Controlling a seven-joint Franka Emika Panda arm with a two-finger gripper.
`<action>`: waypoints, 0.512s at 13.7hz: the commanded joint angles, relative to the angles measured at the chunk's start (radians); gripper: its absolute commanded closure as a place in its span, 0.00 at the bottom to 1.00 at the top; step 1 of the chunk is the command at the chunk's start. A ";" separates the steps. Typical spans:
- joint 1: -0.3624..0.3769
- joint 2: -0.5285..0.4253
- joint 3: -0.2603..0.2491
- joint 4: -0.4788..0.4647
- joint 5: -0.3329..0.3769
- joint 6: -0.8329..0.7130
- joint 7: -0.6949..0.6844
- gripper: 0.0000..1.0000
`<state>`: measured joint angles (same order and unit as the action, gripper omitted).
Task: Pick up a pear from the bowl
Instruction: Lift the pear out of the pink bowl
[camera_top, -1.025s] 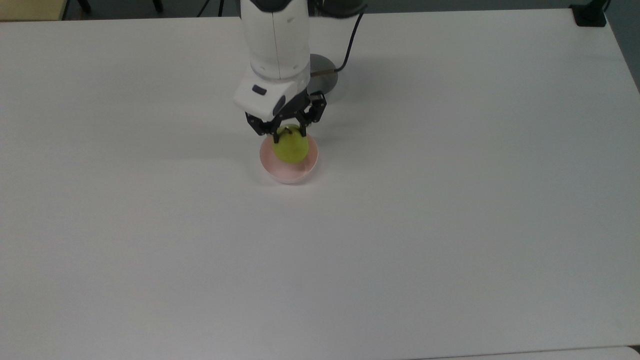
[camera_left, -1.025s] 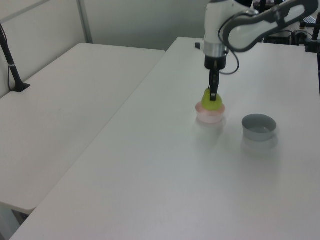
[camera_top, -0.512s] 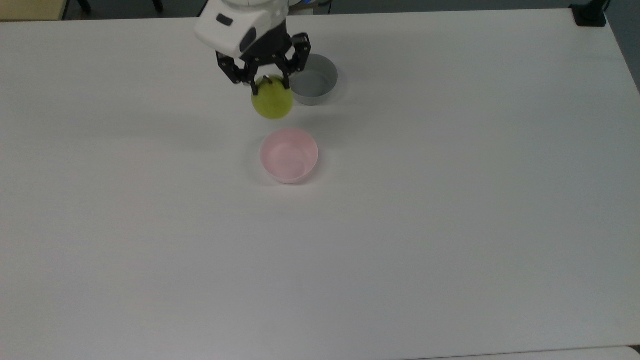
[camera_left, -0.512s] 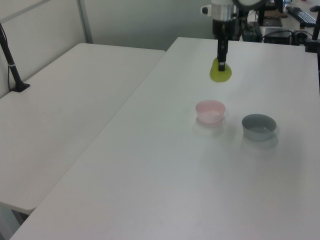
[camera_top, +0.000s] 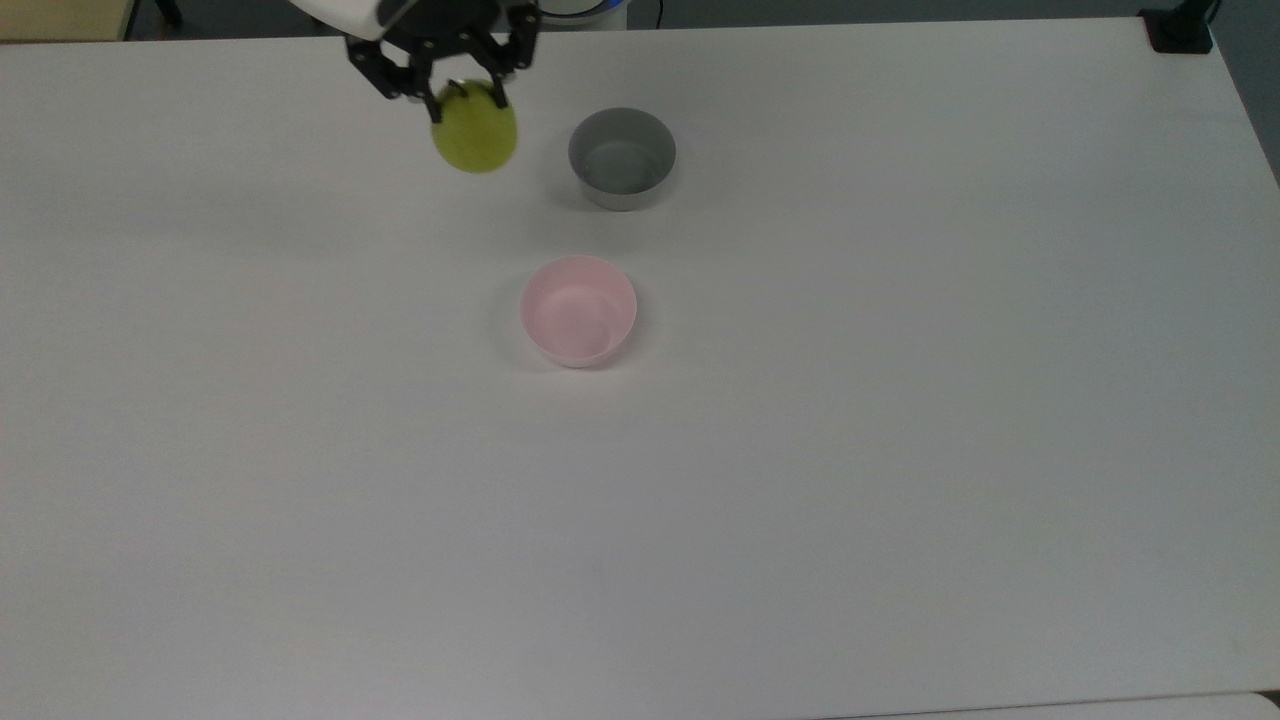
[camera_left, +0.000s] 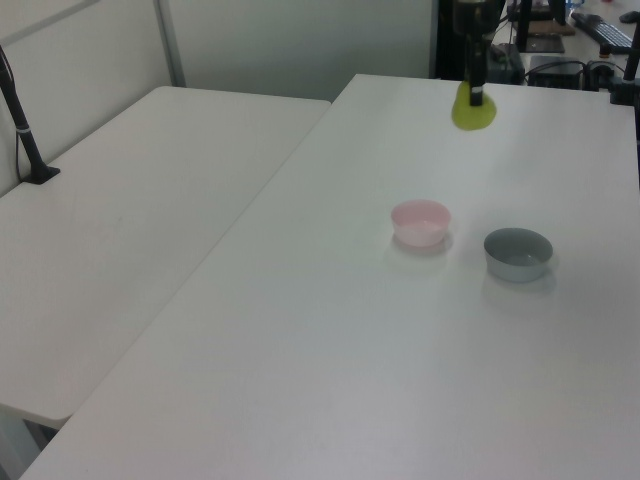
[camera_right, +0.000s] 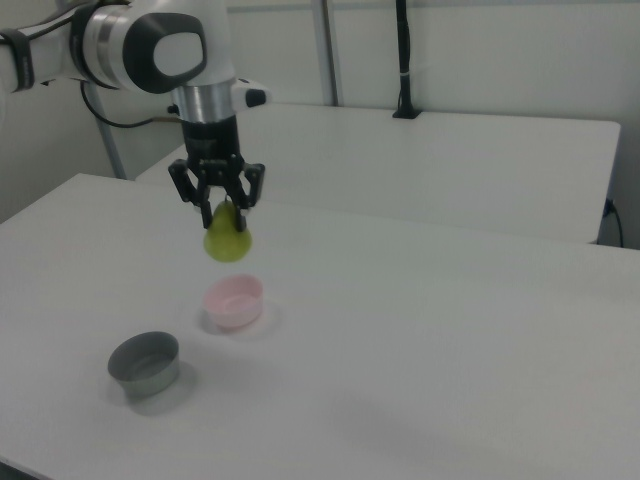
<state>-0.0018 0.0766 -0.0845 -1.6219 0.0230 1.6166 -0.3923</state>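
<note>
The yellow-green pear (camera_top: 476, 131) (camera_left: 473, 112) (camera_right: 227, 240) hangs in the air, high above the table, with my gripper (camera_top: 452, 92) (camera_left: 476, 97) (camera_right: 221, 210) shut on its top near the stem. The pale pink bowl (camera_top: 578, 309) (camera_left: 420, 221) (camera_right: 234, 301) stands empty on the white table, below the pear in the right view. In the top view the pear is up and to the left of the pink bowl.
A grey bowl (camera_top: 622, 157) (camera_left: 518, 253) (camera_right: 145, 364) stands on the white table (camera_top: 800, 450) close to the pink one. A second white table (camera_left: 120, 230) (camera_right: 450, 160) adjoins it, with a black clamp post (camera_left: 25, 130) (camera_right: 404, 60).
My gripper has lifted the pear out of the pink bowl and carried it up and toward the top view's upper left. The pink bowl now stands empty.
</note>
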 joint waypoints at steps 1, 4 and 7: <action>-0.024 -0.066 -0.082 -0.098 -0.003 -0.006 -0.184 1.00; -0.041 -0.073 -0.185 -0.194 -0.011 0.076 -0.305 1.00; -0.056 -0.075 -0.237 -0.291 -0.011 0.247 -0.342 1.00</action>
<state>-0.0572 0.0423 -0.2819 -1.7938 0.0224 1.7156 -0.6913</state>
